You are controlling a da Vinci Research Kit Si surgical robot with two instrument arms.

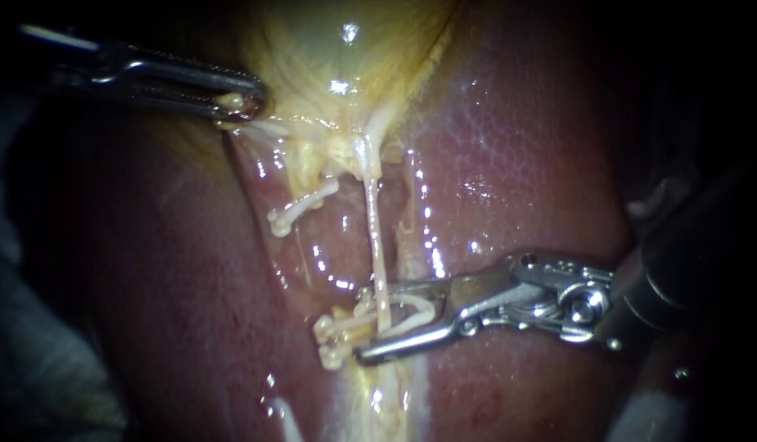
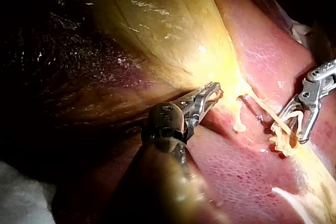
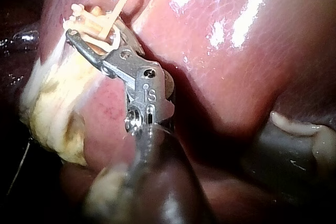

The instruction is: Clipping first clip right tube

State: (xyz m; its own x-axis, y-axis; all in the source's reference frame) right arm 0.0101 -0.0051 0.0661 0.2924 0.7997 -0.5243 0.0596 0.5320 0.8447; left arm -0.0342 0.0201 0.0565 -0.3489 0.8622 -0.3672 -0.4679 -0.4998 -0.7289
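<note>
Glistening liver (image 1: 517, 164) backs the field. My right instrument (image 1: 360, 323) has its jaws wide apart, carrying a pale clip (image 1: 423, 304) and straddling the right tube (image 1: 376, 245). That tube runs taut from the gallbladder (image 1: 329, 41) down between them. My left instrument (image 1: 243, 102) is clenched on the gallbladder's edge. Placement looks to be the step in hand; next, the clip needs squeezing square across the tube, clear of the clipped stump (image 1: 333, 340) beside it.
</note>
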